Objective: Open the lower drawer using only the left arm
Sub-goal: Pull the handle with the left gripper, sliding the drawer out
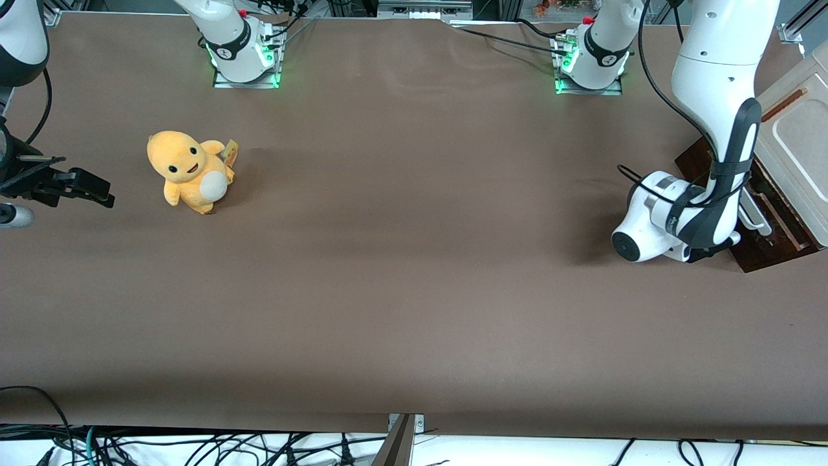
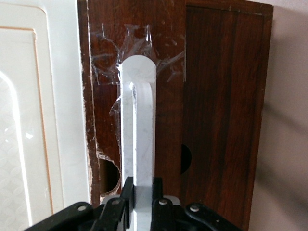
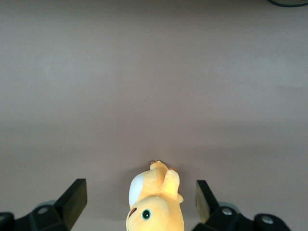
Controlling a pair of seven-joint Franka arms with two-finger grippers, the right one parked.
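Left wrist view: claw clamps the lower drawer's white handle.

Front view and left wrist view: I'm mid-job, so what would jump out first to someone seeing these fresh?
Probably the left arm, bent low at the working arm's end of the table, its gripper clamped on the lower drawer's white bar handle. Next, the yellow plush toy sitting alone toward the parked arm's end of the brown table.

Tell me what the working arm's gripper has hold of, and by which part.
The gripper is shut on the lower drawer, holding it by the middle of its white bar handle.
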